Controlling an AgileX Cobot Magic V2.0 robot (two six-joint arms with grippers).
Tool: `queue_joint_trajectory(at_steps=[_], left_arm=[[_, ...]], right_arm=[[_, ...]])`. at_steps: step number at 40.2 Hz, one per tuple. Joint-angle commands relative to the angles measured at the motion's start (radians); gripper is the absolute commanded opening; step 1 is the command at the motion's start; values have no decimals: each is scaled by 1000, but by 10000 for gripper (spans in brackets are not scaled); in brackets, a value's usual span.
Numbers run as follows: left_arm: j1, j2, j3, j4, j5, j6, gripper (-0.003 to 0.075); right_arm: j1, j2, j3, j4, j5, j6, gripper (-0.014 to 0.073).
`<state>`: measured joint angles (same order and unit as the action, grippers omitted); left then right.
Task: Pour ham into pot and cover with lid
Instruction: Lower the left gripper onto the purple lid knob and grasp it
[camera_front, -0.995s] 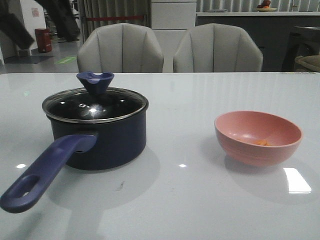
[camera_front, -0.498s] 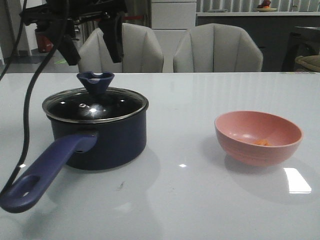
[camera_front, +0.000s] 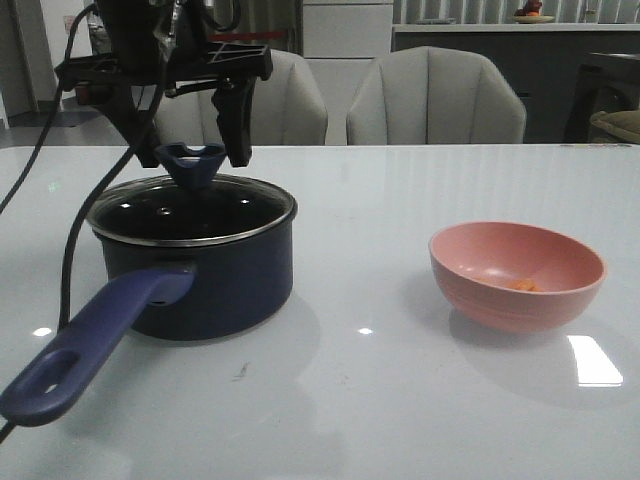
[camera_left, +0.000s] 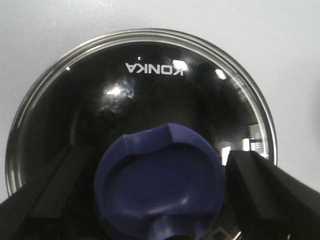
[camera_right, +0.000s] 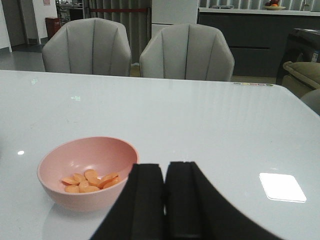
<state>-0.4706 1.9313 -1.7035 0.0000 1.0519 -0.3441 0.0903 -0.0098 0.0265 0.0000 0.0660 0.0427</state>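
white glossy table (camera_front: 400, 400), pink bowl (camera_front: 517, 275) on it, two grey chairs (camera_front: 436, 97) behind

Below the matt black left gripper (camera_front: 185, 140), the lid (camera_front: 190, 208) shows clear glossy glass with a shiny metal rim and smooth blue plastic-looking knob (camera_left: 160, 187), while the table (camera_front: 400, 400) gleams glossy white.

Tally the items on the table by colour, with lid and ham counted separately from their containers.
Dark blue: 2, the pot and its lid with the blue knob.
Pink: 1, the bowl.
Orange: 1, the ham pile in the bowl.
Total: 4
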Motion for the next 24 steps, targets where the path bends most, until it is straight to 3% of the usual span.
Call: queue_joint_trajectory(at_steps=[1, 24], left_arm=[[-8, -55, -28, 6, -29, -19, 549], [-8, -28, -28, 0, -22, -34, 549]], right_arm=[[-4, -21, -4, -12, -76, -3, 145], [-4, -21, -4, -12, -76, -3, 145]])
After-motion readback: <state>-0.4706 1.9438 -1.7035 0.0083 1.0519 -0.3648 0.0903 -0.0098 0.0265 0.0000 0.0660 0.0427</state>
